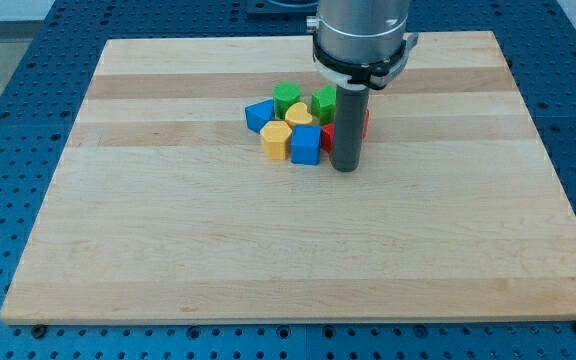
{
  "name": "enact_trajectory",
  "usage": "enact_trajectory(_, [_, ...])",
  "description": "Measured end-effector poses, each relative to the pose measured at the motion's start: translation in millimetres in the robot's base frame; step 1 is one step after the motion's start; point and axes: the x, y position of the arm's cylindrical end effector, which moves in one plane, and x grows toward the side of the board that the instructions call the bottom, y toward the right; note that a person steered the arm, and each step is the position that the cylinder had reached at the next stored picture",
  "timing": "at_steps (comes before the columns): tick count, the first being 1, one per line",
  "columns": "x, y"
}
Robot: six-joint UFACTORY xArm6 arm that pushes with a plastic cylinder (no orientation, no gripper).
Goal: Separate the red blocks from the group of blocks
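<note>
my tip (345, 168), a bare rod holding nothing, sits against the red blocks (327, 136) at the cluster's right edge, mostly hidden; a skewed push risks dragging the blue block (305, 146) along.

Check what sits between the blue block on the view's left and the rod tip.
In the camera view, between the left blue block and my tip lie a yellow block and a second blue block.

Arm end: silver-grey cylindrical housing (360, 30) with black collar ring (360, 68); below it, a straight dark grey rod ending at my tip (344, 168).
</note>
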Motion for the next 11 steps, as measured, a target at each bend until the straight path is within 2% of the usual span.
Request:
enact_trajectory(3, [-6,-30])
enact_trajectory(5, [-42,-26])
enact_trajectory(7, [-72,4])
enact_trajectory(8, [-80,38])
enact_trajectory(10, [-76,74])
enact_trajectory(11, [-89,80])
